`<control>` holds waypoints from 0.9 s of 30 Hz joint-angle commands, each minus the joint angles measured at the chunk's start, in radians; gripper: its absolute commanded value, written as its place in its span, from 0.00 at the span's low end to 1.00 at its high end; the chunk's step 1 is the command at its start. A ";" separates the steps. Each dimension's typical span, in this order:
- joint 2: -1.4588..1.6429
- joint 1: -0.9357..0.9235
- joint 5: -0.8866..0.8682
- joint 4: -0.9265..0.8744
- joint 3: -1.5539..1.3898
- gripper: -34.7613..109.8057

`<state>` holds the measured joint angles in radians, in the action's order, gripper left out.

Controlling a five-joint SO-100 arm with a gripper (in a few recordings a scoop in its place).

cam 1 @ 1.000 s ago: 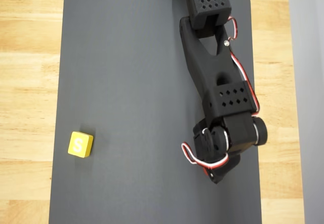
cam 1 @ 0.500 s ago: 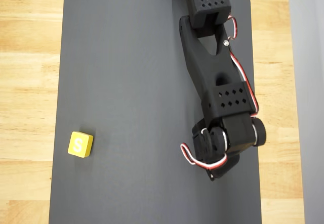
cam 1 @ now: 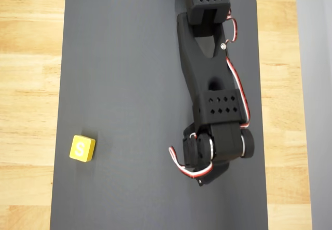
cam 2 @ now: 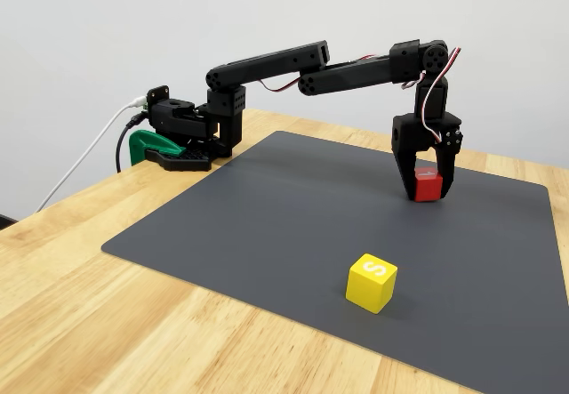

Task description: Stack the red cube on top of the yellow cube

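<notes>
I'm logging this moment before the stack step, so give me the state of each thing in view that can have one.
red cube: held between the fingers, just above the mat or barely touching it; which one is unclear.
yellow cube: resting on the mat, S face up, nothing on top, apart from the gripper.
gripper: pointing down, shut on the red cube.
mat: lying flat on the wooden table.

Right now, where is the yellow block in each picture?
Overhead view: the yellow cube sits low on the left, near the dark mat's left edge.
Fixed view: the yellow cube sits low, right of centre, near the mat's front edge.
Shared landmark: the dark mat under it.
</notes>
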<state>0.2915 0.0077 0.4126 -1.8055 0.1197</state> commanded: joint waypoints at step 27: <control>0.468 -0.126 0.092 -0.299 -0.298 0.29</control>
<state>0.6627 -0.0890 0.4878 -1.8055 -0.1580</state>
